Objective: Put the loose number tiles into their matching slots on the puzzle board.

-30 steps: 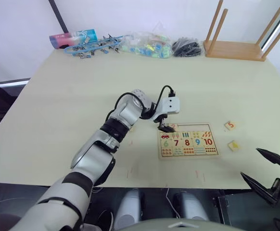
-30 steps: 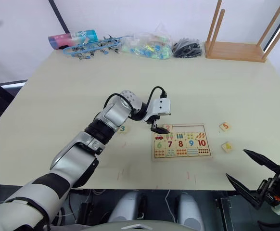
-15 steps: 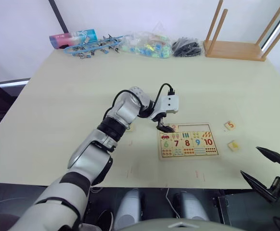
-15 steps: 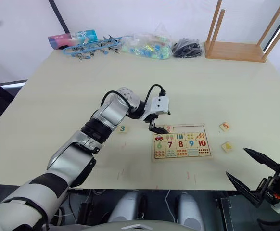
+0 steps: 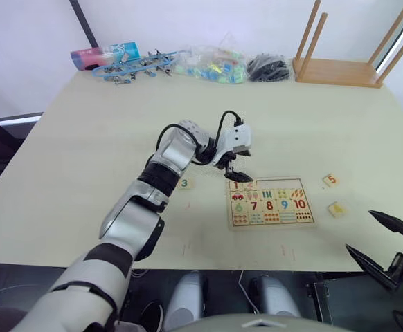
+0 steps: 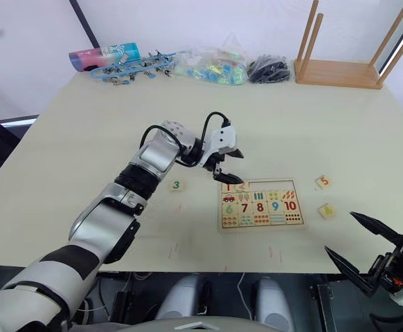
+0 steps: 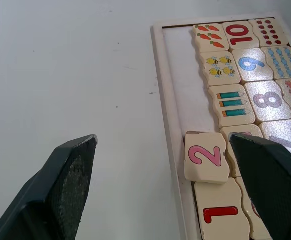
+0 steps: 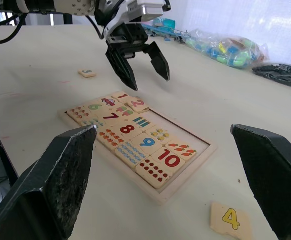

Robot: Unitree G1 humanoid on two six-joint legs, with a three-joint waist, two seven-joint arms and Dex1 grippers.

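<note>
Over board's [image 5: 271, 203] top-left, left hand [image 5: 235, 164] lifted clear, released; tile 2 [image 7: 206, 156] left crooked.

Along the desk [image 5: 84, 138] far edge, a pink-and-teal tube [image 5: 105, 54] lies at the left end. Just beside it, a heap of blue clips [image 5: 133, 67]. Next, a clear bag of coloured bits [image 5: 212, 64], then a black bundle [image 5: 269, 68] touching it. An upturned stool [image 5: 340, 54] stands at the right end, legs up.
</note>
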